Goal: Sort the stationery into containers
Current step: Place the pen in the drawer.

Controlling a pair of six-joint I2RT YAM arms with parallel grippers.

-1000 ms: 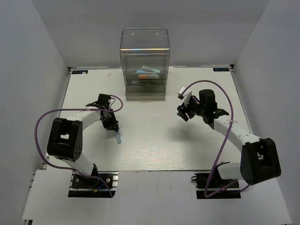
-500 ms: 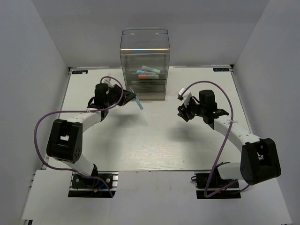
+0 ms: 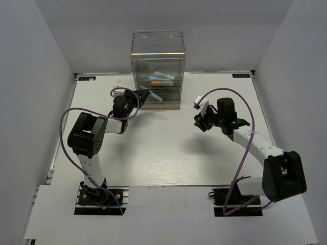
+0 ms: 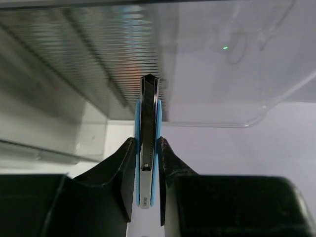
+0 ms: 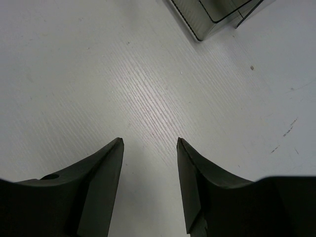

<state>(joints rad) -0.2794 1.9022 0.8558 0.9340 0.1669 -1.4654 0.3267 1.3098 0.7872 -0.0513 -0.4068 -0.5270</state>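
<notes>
The clear plastic cabinet [image 3: 157, 56] with stacked drawers stands at the back middle of the table. One open drawer holds light blue, mint green and orange pens [image 3: 161, 78]. My left gripper [image 3: 145, 94] is shut on a slim light blue pen [image 3: 155, 96] and holds it in the air just in front of the drawers. In the left wrist view the pen [image 4: 147, 103], blue with a black and silver strip, sticks out past my left gripper [image 4: 146, 140] toward the cabinet [image 4: 212, 59]. My right gripper [image 3: 200, 122] is open and empty over bare table right of the cabinet, as the right wrist view [image 5: 149, 140] shows.
The white table [image 3: 168, 153] is closed in by grey walls on three sides. A corner of the cabinet [image 5: 217, 17] shows at the top of the right wrist view. Purple cables loop off both arms.
My left gripper lifted the light blue pen off the table at the left and carried it up and back to the cabinet's drawer fronts. The right arm has not moved.
</notes>
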